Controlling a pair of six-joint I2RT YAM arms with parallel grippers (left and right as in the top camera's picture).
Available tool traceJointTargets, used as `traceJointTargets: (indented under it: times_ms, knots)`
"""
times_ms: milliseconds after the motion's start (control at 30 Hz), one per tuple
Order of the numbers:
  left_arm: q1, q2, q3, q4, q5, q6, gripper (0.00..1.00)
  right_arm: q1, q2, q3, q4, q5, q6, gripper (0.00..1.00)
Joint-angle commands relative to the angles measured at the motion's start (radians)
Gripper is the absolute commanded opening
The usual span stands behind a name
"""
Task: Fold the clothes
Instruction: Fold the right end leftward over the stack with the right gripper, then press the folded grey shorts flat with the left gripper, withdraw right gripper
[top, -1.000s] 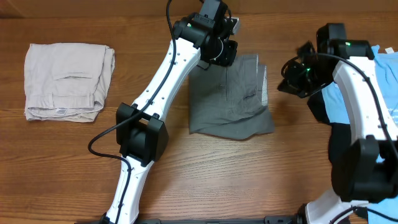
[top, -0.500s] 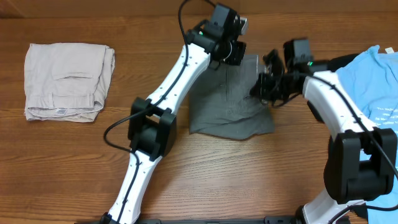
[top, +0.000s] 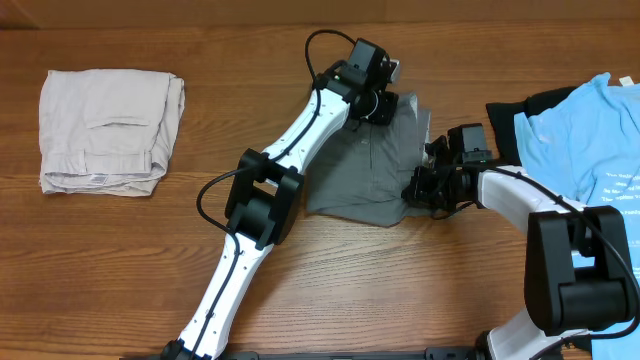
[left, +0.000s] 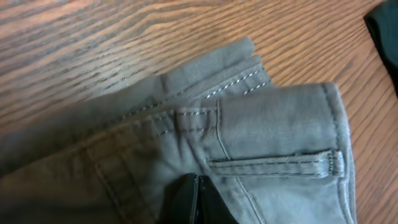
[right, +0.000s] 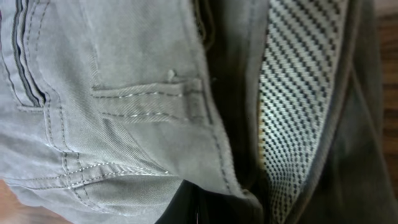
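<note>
The grey shorts (top: 362, 172) lie folded flat at mid-table. My left gripper (top: 381, 106) is shut, its tips resting on the shorts' far edge near the waistband. In the left wrist view the closed fingers (left: 198, 202) press the grey cloth (left: 267, 130) just below the slit pocket (left: 273, 165), with nothing visibly between them. My right gripper (top: 419, 188) is shut too, low at the shorts' right edge. In the right wrist view its dark tips (right: 198, 208) lie against the grey fabric (right: 137, 56) beside a checked mesh lining (right: 298, 81).
Folded beige shorts (top: 105, 130) sit at the far left. A light-blue T-shirt (top: 590, 145) lies at the right edge over a black garment (top: 508, 112). Bare wooden table (top: 120, 260) lies in front of both.
My right arm has swung left and down from beside the T-shirt to the shorts' right edge. My left gripper has shifted right along the shorts' far edge.
</note>
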Motion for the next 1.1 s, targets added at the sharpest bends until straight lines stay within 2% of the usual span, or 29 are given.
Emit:
traceJointTargets:
  times_ms: [0,200,300,567,767,900,1067]
  knots:
    - [-0.004,0.005,0.051,-0.009,0.031,-0.006,0.04,-0.019,0.042,-0.042,-0.027,0.085,0.030,0.04]
    - [-0.002,-0.043,0.182,-0.038,0.116,-0.007,0.04,-0.023,0.008,0.046,-0.101,-0.041,-0.053,0.04]
    - [-0.003,-0.046,0.208,-0.045,0.116,-0.034,0.11,-0.023,-0.034,0.100,-0.166,-0.052,-0.052,0.04]
    - [-0.035,-0.014,0.131,-0.015,0.013,-0.040,0.14,-0.023,-0.121,0.142,-0.250,-0.037,-0.052,0.04]
    - [-0.046,0.036,0.058,0.088,0.011,-0.063,0.17,-0.023,-0.120,0.136,-0.264,-0.004,-0.051,0.04]
    - [-0.046,0.072,0.053,0.106,0.010,-0.082,0.23,-0.023,-0.120,0.135,-0.265,0.065,-0.044,0.04]
    - [-0.046,0.094,0.053,0.119,0.010,-0.104,0.21,-0.023,-0.120,0.133,-0.262,0.068,-0.044,0.04]
